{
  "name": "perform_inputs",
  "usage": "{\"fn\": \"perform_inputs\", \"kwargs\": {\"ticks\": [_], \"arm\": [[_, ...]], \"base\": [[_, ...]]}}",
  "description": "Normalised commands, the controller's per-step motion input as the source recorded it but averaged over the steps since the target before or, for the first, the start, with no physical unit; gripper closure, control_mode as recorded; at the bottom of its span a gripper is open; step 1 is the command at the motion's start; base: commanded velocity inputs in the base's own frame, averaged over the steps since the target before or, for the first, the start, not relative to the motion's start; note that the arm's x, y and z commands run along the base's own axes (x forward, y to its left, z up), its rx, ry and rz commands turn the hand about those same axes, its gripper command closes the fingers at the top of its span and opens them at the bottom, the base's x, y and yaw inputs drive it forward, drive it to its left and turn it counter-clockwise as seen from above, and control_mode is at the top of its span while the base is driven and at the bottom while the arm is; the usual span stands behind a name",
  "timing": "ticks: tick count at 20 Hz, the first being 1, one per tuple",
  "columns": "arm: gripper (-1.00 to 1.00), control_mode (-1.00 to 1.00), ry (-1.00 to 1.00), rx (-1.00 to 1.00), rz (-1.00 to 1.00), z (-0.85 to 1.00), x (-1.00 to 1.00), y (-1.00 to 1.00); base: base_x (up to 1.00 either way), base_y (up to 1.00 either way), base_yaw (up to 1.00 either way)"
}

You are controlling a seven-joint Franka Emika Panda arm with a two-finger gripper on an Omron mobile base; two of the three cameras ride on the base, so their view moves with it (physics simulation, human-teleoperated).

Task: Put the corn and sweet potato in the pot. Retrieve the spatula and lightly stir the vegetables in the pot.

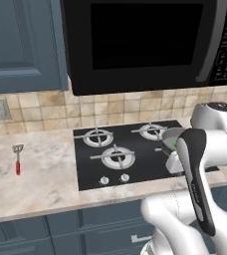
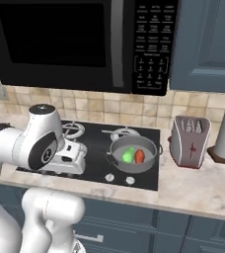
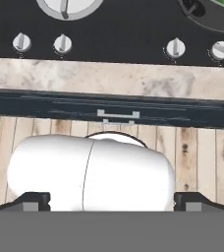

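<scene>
**Vegetables in pot; spatula retrieval pending**

The corn (image 2: 129, 155) and sweet potato (image 2: 140, 156) lie side by side inside the pot (image 2: 133, 165), which sits on the stove's (image 1: 135, 169) front right burner. The spatula (image 1: 18, 159) lies on the counter (image 1: 36, 184), well left of the stove, red handle toward the front edge. The gripper (image 3: 112, 202) is fully open and empty, over the floor in front of the counter. Judgement: the arm must swing left, align the fingers across the thin handle, and descend squarely, since the handle lies flat and could slip.
</scene>
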Motion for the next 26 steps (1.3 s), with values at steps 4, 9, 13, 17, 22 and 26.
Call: {"fn": "perform_inputs", "kwargs": {"ticks": [4,9,13,17,22,26], "arm": [[-1.0,1.0,0.0,0.0,0.0,0.0,0.0,0.0],[-1.0,1.0,0.0,0.0,0.0,0.0,0.0,0.0],[-1.0,1.0,0.0,0.0,0.0,0.0,0.0,0.0],[-1.0,1.0,0.0,0.0,0.0,0.0,0.0,0.0],[-1.0,1.0,0.0,0.0,0.0,0.0,0.0,0.0],[-1.0,1.0,0.0,0.0,0.0,0.0,0.0,0.0]], "base": [[-0.23,0.85,0.0],[-0.08,0.75,0.0],[-0.1,0.71,0.0],[-0.02,0.76,0.0],[0.0,0.78,-0.01],[0.04,0.63,0.0]]}}
